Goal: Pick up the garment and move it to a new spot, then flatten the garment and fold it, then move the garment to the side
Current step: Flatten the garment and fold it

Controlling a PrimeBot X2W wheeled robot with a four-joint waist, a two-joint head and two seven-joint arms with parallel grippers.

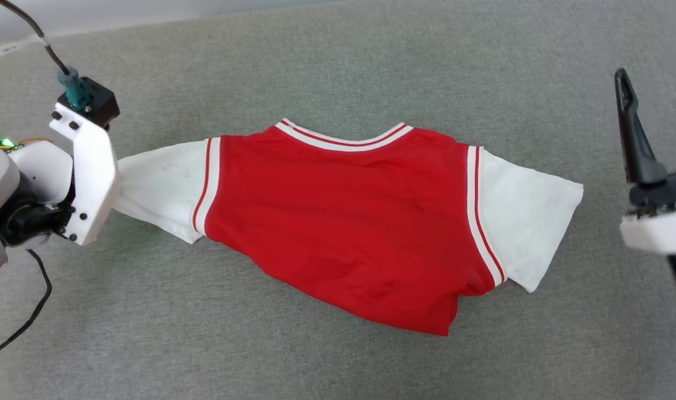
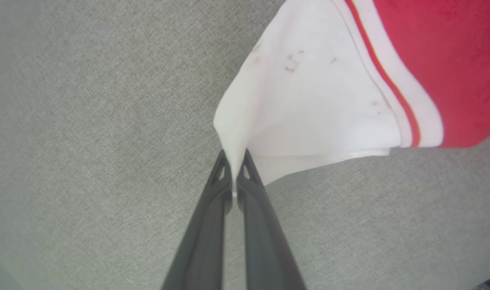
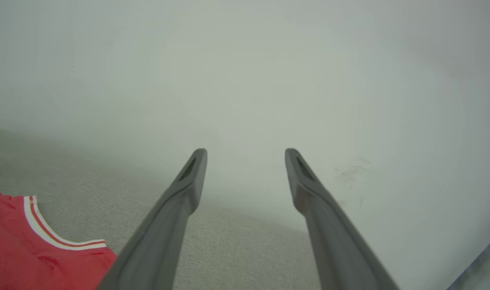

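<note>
A red garment [image 1: 349, 222] with white short sleeves lay spread across a grey, cloth-covered bench [image 1: 338, 66], plain red side up. Its collar [image 1: 343, 141], edged in red-and-white stripes, pointed toward the far side of the bench. The same striped trim ran down both seams where the sleeves joined the body. The garment's lower edge ran crooked, slanting down to a rumpled corner below the right sleeve [image 1: 529, 222].

At the garment's left end, the left sleeve [image 1: 160, 186] was drawn out to a point. The left tool [image 2: 234, 155] had its two dark fingers [image 2: 208, 225] pressed nearly together, pinching the tip of that sleeve between them. Seen from the left wrist, the white cloth fanned out from the fingertips toward the red body, with a few small dark marks on it.

The right sleeve lay flat on the bench, touched by nothing. Well off from that sleeve, the right tool [image 1: 655, 64] stood raised with its fingers spread wide and nothing between them. From the right wrist, a corner of the garment and its collar showed low and to the left of the fingers, with a pale wall [image 3: 245, 60] beyond the bench.
</note>
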